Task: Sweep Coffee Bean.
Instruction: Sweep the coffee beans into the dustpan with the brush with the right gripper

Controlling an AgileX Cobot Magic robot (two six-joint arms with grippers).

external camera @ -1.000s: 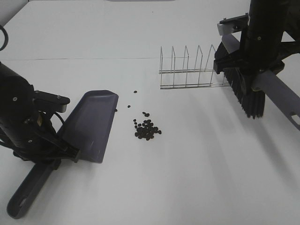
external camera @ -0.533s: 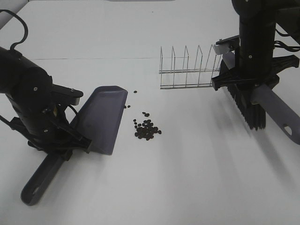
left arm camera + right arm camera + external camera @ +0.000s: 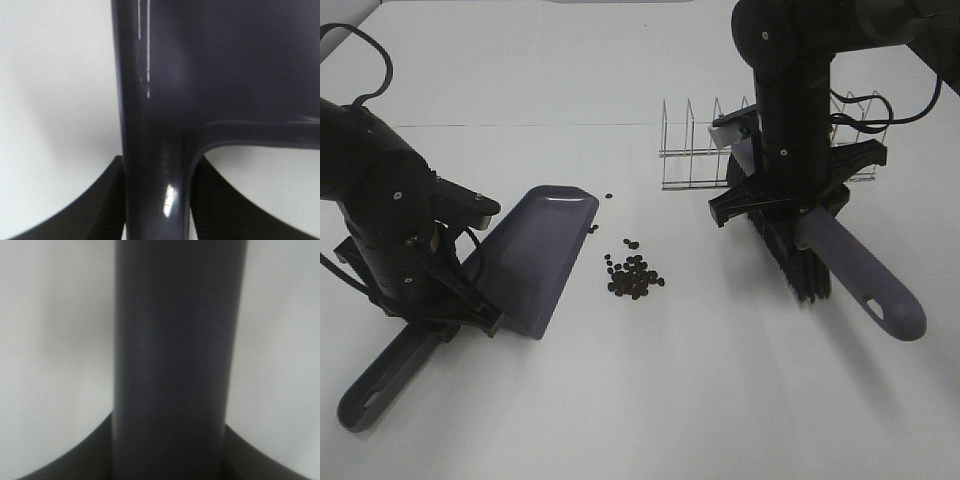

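- the dustpan point(image 3: 535, 260) sits at the left of the desk point(image 3: 650, 420), its long handle pointing to the near edge and its open mouth turned toward the beans.
- the left claw point(image 3: 157, 205) is closed on the dustpan handle just behind the pan, with one finger pressing on each side.
- the coffee beans point(image 3: 635, 277) lie in a small heap on the desk, just beside the mouth of the dustpan and not yet in it. a few strays lie a little farther back, near the far corner of the pan.
- the brush point(image 3: 845, 265) hangs on the other side of the heap, near it but apart, with the bristles down. i cannot tell if they touch the desk.
- the right claw point(image 3: 170, 455) is closed around the brush handle.
- a wire rack point(image 3: 690, 150) stands behind and seems to have no part in the work.
- i judge that the step in hand is the approach, as no bean is swept yet.
- the next move calls for the bristles to land just beyond the heap and push it toward the pan, while the pan lip is kept flat on the desk. the strays will probably need a stroke of their own.
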